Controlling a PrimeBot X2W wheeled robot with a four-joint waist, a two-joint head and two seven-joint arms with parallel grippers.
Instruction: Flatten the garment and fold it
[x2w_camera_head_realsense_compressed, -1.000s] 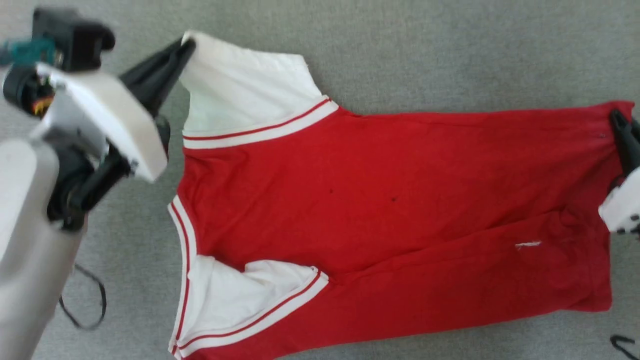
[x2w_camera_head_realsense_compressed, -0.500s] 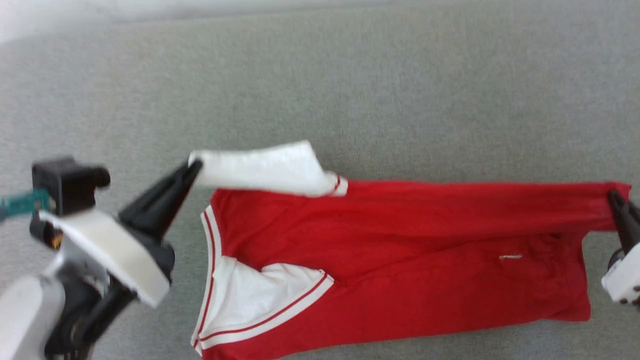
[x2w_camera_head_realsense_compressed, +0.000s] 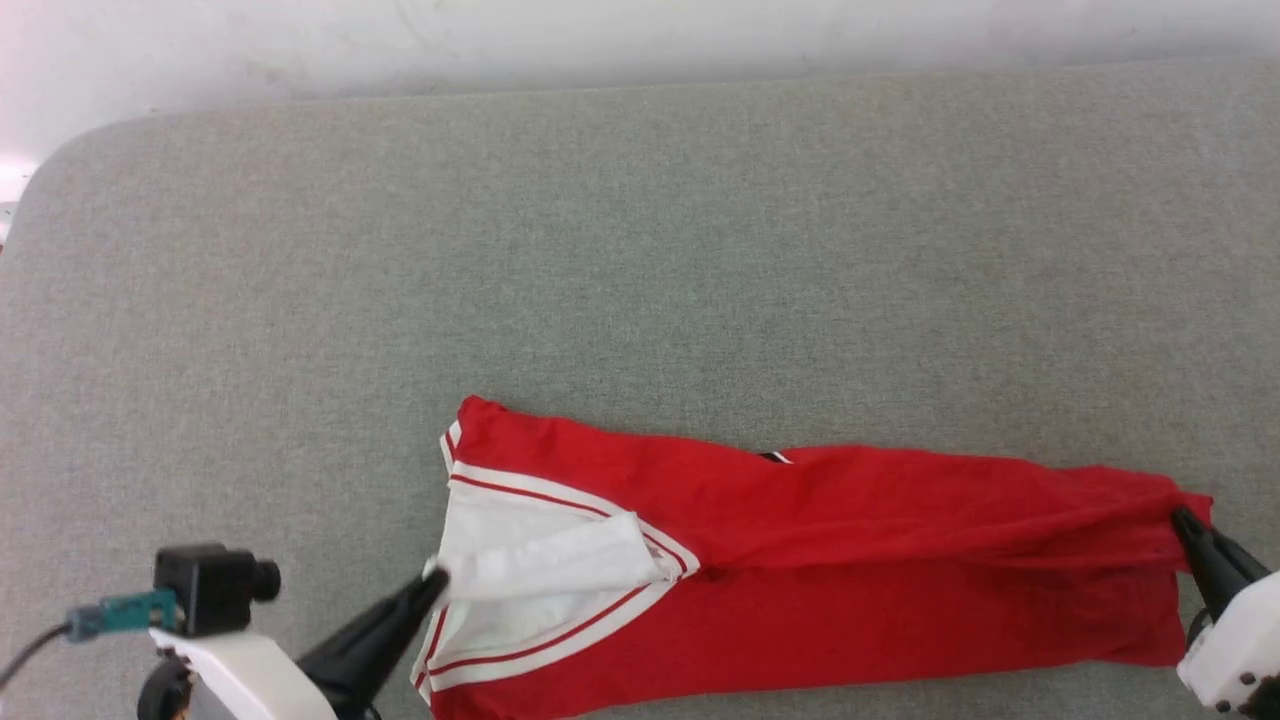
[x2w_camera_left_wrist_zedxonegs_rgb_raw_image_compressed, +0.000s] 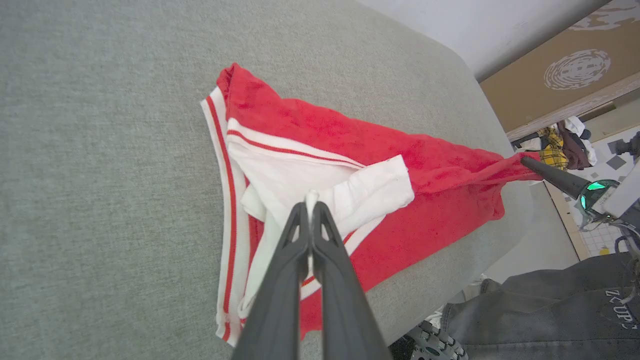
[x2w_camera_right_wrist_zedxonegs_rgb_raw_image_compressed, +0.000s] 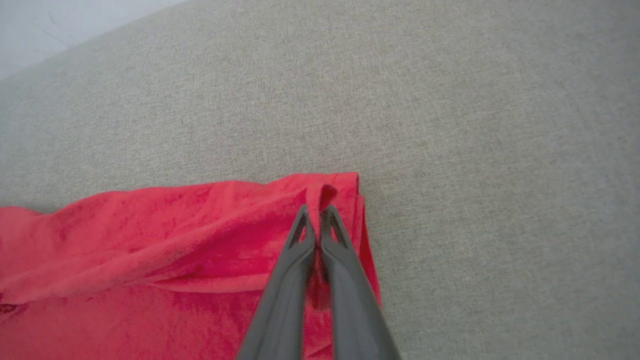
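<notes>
The garment (x2w_camera_head_realsense_compressed: 850, 570), a red jersey shirt with white sleeves and striped trim, lies lengthwise across the grey table, its far half doubled over the near half. My left gripper (x2w_camera_head_realsense_compressed: 437, 577) is shut on the tip of a white sleeve (x2w_camera_left_wrist_zedxonegs_rgb_raw_image_compressed: 367, 192) at the shirt's left end. At the right end my right gripper (x2w_camera_head_realsense_compressed: 1180, 517) is shut on the red hem corner (x2w_camera_right_wrist_zedxonegs_rgb_raw_image_compressed: 325, 192), which is pulled up into a small peak between the fingers. The lettering is hidden.
The grey padded table (x2w_camera_head_realsense_compressed: 640, 250) stretches wide beyond the shirt to a pale wall. Its near edge drops off close below the shirt. In the left wrist view a person's dark trouser leg (x2w_camera_left_wrist_zedxonegs_rgb_raw_image_compressed: 545, 305) and a heap of clothes (x2w_camera_left_wrist_zedxonegs_rgb_raw_image_compressed: 560, 145) lie off the table.
Both grippers have carried the shirt's far edge toward me over the near half, folding it lengthwise. The head camera has tilted up, so the table's far edge and wall now show.
</notes>
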